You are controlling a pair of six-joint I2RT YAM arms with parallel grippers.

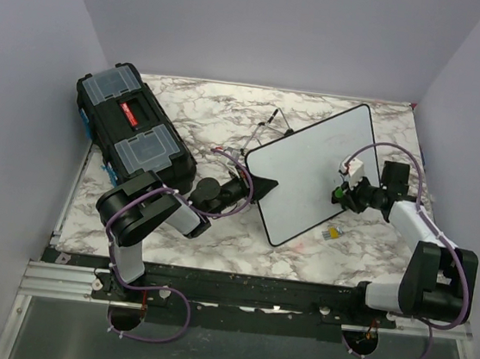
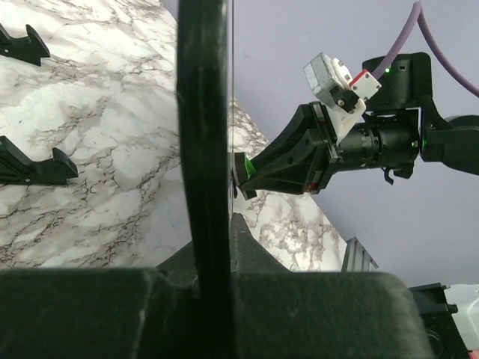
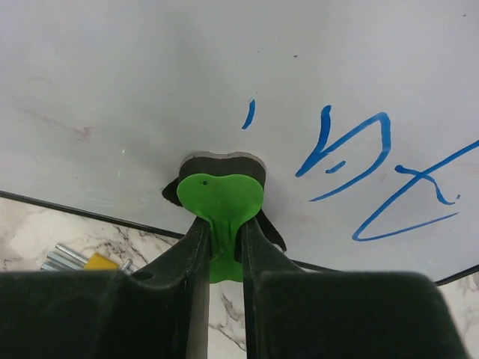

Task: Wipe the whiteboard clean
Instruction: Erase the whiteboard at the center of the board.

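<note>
Left end effector (image 1: 263, 185) grips whiteboard (image 1: 306, 174) edge

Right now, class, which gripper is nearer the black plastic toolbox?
Left. The left gripper grips the white black-framed whiteboard beside the toolbox; the right gripper is farther across the board.

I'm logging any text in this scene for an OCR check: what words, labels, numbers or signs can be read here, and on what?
Whiteboard: blue handwriting, loose strokes, no legible word.
Black toolbox: red label, too small to read.
Green eraser: no text.
Nothing here can be quoted.
</note>
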